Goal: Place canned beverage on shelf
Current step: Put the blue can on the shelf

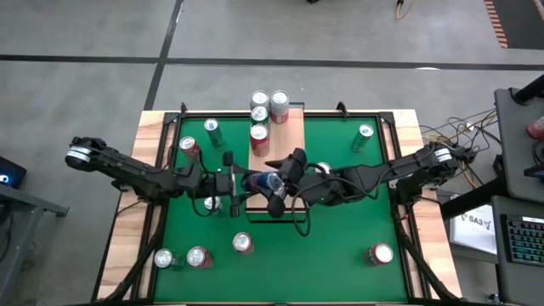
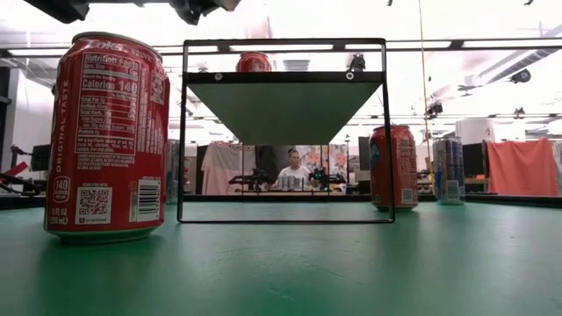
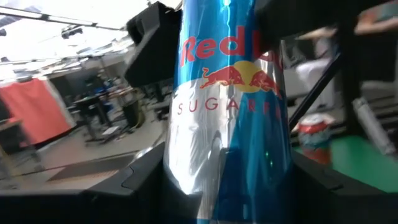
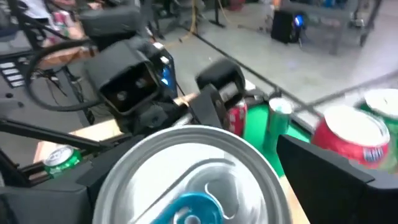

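Now Red Bull can (image 1: 263, 182) lies horizontal btwn both hands, above shelf (image 1: 276, 140).

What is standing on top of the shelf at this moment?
Four cans stand at the far end of the shelf, all silver-topped. Both end effectors, the left holding a blue can, cover its near end.

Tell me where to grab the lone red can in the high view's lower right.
Grip the red aluminium soda can across its round side wall at mid-height, jaws straddling it, descending from above. It stands upright with bare green mat all round, so any side is free. Both the left gripper and right gripper are busy at the blue-and-silver Red Bull can.
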Tool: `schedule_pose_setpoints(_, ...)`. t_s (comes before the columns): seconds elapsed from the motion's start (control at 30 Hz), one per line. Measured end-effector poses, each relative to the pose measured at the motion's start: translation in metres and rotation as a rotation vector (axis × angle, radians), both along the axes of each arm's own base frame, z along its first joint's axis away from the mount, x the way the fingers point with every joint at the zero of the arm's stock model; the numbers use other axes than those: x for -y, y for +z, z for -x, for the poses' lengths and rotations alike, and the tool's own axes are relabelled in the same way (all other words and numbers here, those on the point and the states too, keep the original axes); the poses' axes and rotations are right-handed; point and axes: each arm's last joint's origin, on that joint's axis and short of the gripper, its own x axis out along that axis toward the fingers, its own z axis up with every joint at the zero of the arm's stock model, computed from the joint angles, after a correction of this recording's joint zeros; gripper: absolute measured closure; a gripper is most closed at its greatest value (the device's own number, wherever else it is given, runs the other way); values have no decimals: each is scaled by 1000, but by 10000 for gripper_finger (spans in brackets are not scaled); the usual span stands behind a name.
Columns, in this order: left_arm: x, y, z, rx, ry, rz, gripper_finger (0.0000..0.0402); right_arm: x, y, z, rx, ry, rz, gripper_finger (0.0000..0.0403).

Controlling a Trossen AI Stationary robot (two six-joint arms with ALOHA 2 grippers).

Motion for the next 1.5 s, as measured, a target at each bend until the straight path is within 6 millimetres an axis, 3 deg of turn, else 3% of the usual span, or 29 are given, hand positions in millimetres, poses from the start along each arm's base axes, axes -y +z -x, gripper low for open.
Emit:
schedule_pose_setpoints(0.67, 2, 4, 1, 46, -43, 29, 182, -9, 32, -1, 131, 80, 202, 53)
schedule_pose_setpoints(0.97, 3, 4, 10, 77, -133, 29, 182, -45, 58, 25, 170, 196, 320, 53)
schedule_pose_setpoints(1.13, 2, 7, 30, 192, -215, 45, 182, -57, 54, 33, 158, 238, 340, 53)
schedule_pose_setpoints(1.3, -3, 4, 50, 248, -236, 64, 182, -54, 43, 30, 137, 227, 316, 53)
schedule_pose_setpoints(1.5, -5, 4, 59, 315, -234, 77, 183, -37, 11, -2, 156, 146, 269, 53)
